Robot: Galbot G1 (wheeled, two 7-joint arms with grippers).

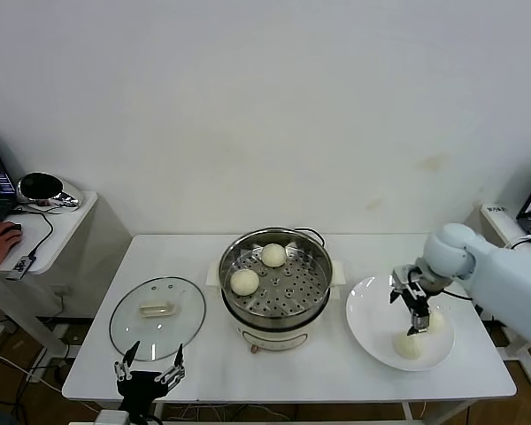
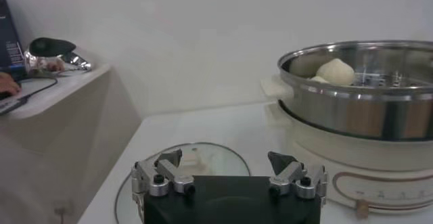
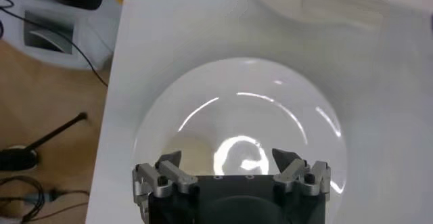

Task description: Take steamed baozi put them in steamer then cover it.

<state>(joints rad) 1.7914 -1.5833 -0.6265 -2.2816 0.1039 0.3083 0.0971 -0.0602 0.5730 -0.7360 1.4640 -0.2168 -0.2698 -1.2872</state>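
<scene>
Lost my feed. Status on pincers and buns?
Right pincer open above plate, two baozi there. Left pincer open, idle near glass lid. Two in steamer. Nothing blocking.

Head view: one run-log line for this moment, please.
steel steamer: two cream-white buns, uncovered | white round plate: two buns | right end effector: open above plate | left end effector: open, parked | glass lid: on table
</scene>
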